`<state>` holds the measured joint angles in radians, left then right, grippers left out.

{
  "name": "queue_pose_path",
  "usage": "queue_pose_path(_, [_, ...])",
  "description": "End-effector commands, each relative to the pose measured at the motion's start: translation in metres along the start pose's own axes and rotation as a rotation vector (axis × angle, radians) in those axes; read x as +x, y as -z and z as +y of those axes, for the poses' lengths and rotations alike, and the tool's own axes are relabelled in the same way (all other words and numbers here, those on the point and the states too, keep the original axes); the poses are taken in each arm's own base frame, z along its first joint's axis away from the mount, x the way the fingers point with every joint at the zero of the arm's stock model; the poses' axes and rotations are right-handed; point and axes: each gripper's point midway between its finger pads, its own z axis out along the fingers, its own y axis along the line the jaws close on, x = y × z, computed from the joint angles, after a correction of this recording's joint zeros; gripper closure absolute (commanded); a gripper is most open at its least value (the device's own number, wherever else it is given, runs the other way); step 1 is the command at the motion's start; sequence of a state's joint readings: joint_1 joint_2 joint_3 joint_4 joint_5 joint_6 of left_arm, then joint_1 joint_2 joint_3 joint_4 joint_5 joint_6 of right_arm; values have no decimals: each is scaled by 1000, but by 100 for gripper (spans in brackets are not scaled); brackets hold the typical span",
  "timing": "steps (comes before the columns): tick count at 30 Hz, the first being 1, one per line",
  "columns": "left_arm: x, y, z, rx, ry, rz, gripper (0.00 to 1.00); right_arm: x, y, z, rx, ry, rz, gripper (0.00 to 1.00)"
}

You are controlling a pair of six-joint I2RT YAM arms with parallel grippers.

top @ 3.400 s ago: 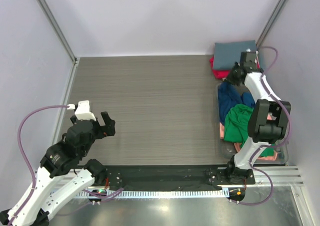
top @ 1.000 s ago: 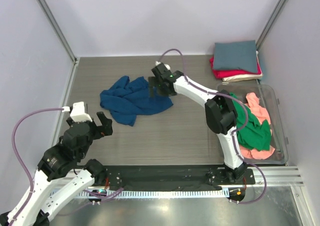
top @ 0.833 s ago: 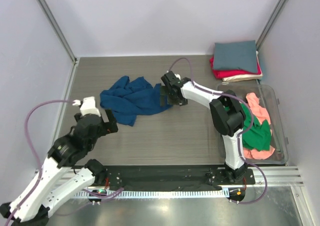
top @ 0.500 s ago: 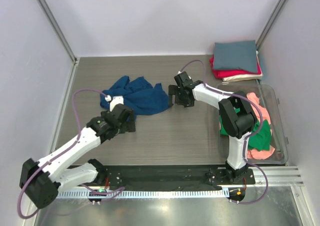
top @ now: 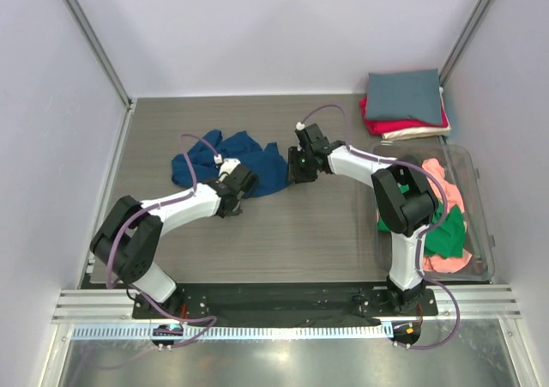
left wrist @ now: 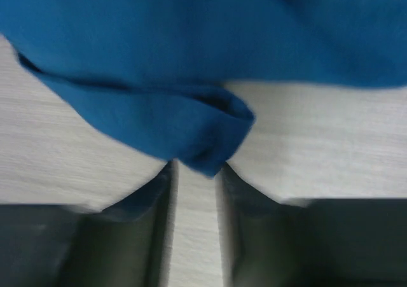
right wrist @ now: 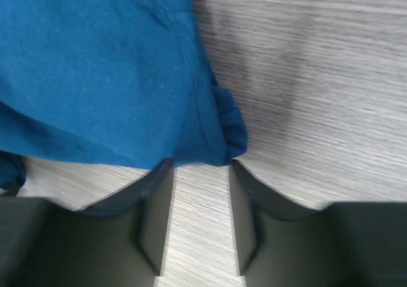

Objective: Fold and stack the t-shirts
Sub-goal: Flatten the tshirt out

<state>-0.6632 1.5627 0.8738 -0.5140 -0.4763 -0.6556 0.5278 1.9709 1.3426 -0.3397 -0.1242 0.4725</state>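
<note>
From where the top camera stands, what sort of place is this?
Probably a laboratory robot cell: plain pale partition walls enclose a grey wood-grain table, with a clear plastic bin of loose t-shirts and a stack of folded t-shirts.

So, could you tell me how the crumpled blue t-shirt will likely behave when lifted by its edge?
Probably floppy: the blue t-shirt lies in rumpled folds, so it should sag from any pinch. Likely light, being thin cloth. The folded hem at the open left gripper might slip unless gripped deeply.
</note>
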Motion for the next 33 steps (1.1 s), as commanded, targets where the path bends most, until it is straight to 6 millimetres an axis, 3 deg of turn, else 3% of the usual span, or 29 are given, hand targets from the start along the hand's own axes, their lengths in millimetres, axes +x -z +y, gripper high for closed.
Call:
queue_pose_path(1, [-48,6,13,-87,58,-126,73,-8,-1,11,-72,2,-31,59])
queue_pose_path(3, [-54,5,18,-102,56,-128,88,-12,-4,9,-85,-11,-29,64])
queue_pose_path(4, [-58,4,24,-114,70,-130,100,-13,-4,10,-97,-14,-29,74])
queue_pose_path(6, [-70,13,29,-108,83,-153,100,-23,-1,9,-108,-24,-47,83])
queue_pose_path(7, [-76,18,31,-106,93,-164,100,-28,1,9,-113,-25,-57,92])
queue_pose_path(8, [-92,34,33,-86,119,-208,100,-39,10,14,-135,-27,-81,98])
queue_pose_path(10, [-105,57,44,-85,126,-236,100,-59,26,10,-158,-49,-123,99])
queue_pose_path(11, [-123,83,51,-63,152,-285,100,-78,47,17,-185,-50,-172,99])
queue_pose_path(14, [-153,127,80,-64,191,-367,100,-121,98,15,-198,-62,-277,99])
queue_pose_path(15, [-174,161,100,-55,239,-429,100,-137,128,21,-215,-53,-335,99])
queue_pose_path(16, [-187,181,111,-49,237,-468,100,-154,149,12,-204,-67,-380,99])
queue_pose_path(17, [-197,199,122,-52,246,-504,100,-173,180,16,-203,-61,-433,99])
queue_pose_path(18, [-219,237,140,-48,286,-577,100,-187,211,16,-197,-60,-494,99])
queue_pose_path(19, [-227,254,149,-60,288,-603,100,-196,231,15,-192,-62,-532,99])
queue_pose_path(21, [-240,296,178,-129,273,-668,100,-223,293,5,-174,-83,-631,99])
queue_pose_path(22, [-242,305,182,-126,283,-681,100,-223,295,5,-176,-80,-634,99])
queue_pose_path(23, [-240,314,190,-151,277,-690,100,-227,313,1,-167,-84,-654,99])
queue_pose_path(27, [-233,328,210,-191,300,-728,100,-225,320,-8,-147,-90,-639,99])
queue_pose_path(32, [-215,314,211,-188,308,-702,100,-219,293,-22,-124,-126,-569,99])
queue_pose_path(33, [-210,304,209,-193,298,-679,100,-219,286,-24,-118,-137,-556,99])
